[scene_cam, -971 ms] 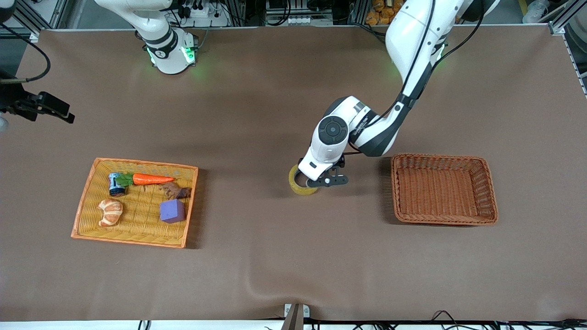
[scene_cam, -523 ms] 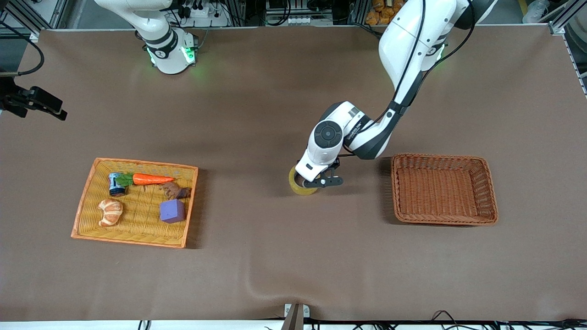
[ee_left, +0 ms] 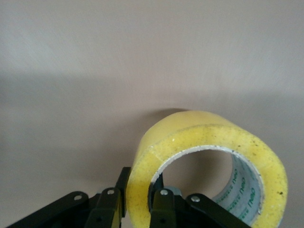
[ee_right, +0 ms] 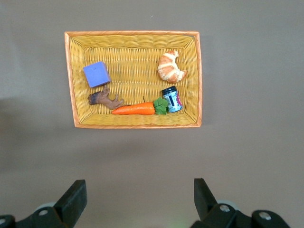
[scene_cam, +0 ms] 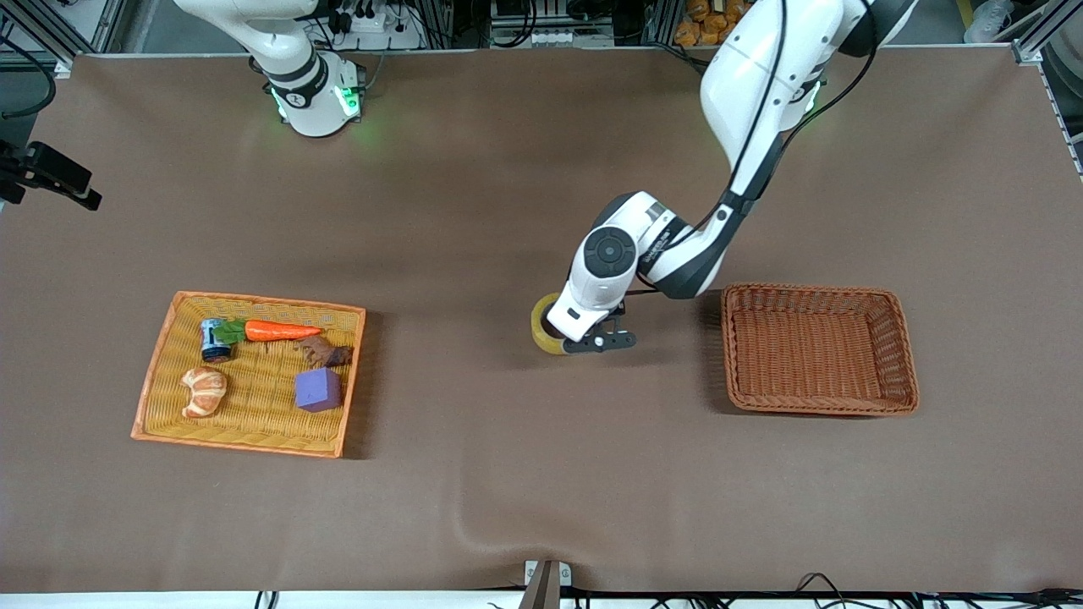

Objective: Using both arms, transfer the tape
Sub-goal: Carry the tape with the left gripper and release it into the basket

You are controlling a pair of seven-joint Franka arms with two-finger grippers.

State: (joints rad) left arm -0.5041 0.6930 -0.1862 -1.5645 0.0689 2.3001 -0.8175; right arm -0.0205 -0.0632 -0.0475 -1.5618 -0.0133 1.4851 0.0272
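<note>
Near the middle of the brown table point(scene_cam: 508, 474), the left gripper point(scene_cam: 568, 340) pinches the wall of the translucent yellow roll of packing tape point(scene_cam: 544, 325); the left wrist view shows its fingers point(ee_left: 159, 202) clamping the rim. The right gripper point(ee_right: 137, 199) waits spread wide, empty, above the yellow wicker tray point(ee_right: 73, 76).

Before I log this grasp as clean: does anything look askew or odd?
Only the tape: the left gripper has its jaws shut on one wall, so the roll hangs tilted over bare table beside the brown basket. The right gripper, open, waits above the yellow basket; its contents look settled.
</note>
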